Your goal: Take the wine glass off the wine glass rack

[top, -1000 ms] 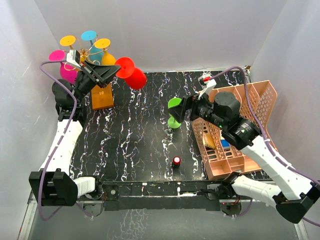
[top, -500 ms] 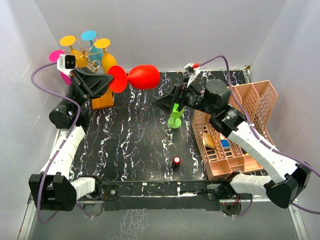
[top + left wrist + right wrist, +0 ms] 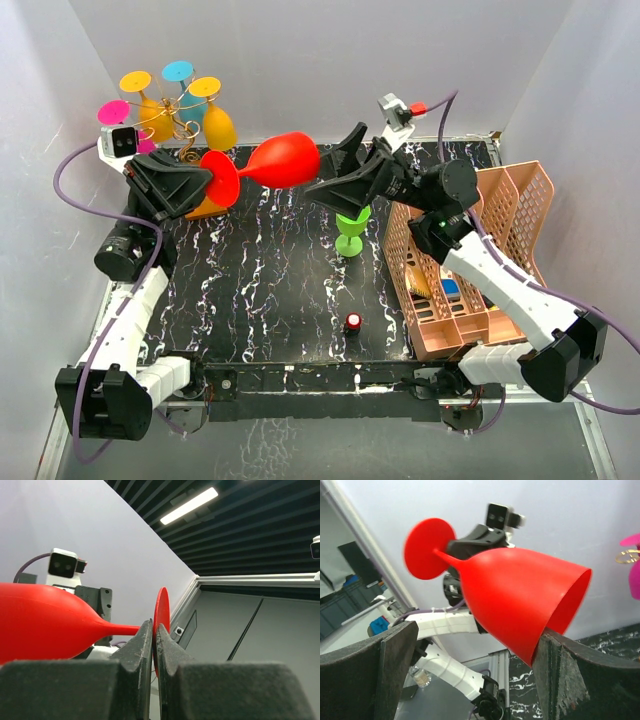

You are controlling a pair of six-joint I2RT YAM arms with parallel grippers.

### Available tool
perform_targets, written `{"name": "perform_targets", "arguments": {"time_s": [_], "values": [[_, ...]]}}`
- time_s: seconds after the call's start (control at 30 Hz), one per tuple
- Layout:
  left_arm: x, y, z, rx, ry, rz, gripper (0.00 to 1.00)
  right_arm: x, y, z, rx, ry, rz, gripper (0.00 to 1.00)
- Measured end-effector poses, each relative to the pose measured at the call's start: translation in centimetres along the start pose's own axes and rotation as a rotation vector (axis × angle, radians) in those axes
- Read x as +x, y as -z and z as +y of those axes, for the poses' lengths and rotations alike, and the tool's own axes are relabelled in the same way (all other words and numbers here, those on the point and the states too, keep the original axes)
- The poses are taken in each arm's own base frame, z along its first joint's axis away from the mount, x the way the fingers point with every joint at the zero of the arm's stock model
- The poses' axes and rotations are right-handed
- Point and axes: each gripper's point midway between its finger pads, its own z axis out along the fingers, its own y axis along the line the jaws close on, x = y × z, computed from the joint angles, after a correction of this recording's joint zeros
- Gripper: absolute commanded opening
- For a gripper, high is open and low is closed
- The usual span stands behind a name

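Basket [image 3: 520, 200] of salmon-pink lattice plastic stands at the right edge of the black marbled table [image 3: 270, 280]. Its near compartments hold a yellow bristly thing [image 3: 422, 285] and, just beside it, a blue thing [image 3: 450, 287], both too small to name. At the far left corner stands the wine glass rack [image 3: 180, 125], a gold wire tree. It carries a magenta glass [image 3: 113, 110], a cyan-footed glass [image 3: 178, 70] and two yellow-orange glasses [image 3: 218, 130] with their feet up. The red wine glass [image 3: 285, 160] is off the rack, held level in the air above the table's far side, foot to the left and open bowl to the right. The left gripper [image 3: 205, 180] has its fingers pinched tight on the glass's flat foot. The right gripper [image 3: 338, 168] has its fingers spread wide on either side of the bowl's mouth. The rim lies close against one finger [image 3: 560, 670], though contact cannot be told. A green glass [image 3: 350, 228] stands on the table below that gripper, just beside the basket.
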Motion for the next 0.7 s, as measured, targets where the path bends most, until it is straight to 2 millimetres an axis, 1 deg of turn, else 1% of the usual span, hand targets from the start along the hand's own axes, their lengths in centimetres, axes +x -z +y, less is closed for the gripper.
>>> {"name": "perform_targets", "arguments": {"time_s": [0.1, 0.17, 0.2, 0.27, 0.33, 0.53, 0.63, 0.7], "values": [[-0.3, 0.1, 0.1, 0.003, 0.006, -0.019, 0.0, -1.0, 0.0, 2.0, -0.084, 0.029, -0.03, 0.87], [-0.3, 0.1, -0.1, 0.013, 0.003, -0.026, 0.0, -1.4, 0.3, 3.0, -0.133, 0.042, -0.049, 0.75], [-0.3, 0.1, -0.2, 0.018, 0.003, -0.029, 0.0, -1.5, 0.5, 3.5, -0.16, 0.045, -0.058, 0.69], [-0.3, 0.2, -0.4, 0.027, 0.002, -0.035, 0.0, -1.2, 1.0, 4.4, -0.212, 0.039, -0.069, 0.63], [-0.2, 0.3, -0.4, 0.029, 0.003, -0.034, 0.0, -0.9, 1.5, 5.0, -0.261, 0.026, -0.077, 0.54], [0.3, 0.3, -0.6, 0.035, 0.003, -0.021, 0.0, -0.6, 2.1, 6.2, -0.37, -0.022, -0.101, 0.32], [0.7, 0.3, -0.7, 0.036, 0.003, -0.007, 0.04, -0.6, 2.3, 6.5, -0.402, -0.043, -0.102, 0.14], [0.9, 0.4, -0.7, 0.033, 0.003, 0.004, 0.08, -0.5, 2.4, 6.6, -0.411, -0.049, -0.103, 0.09]]}}
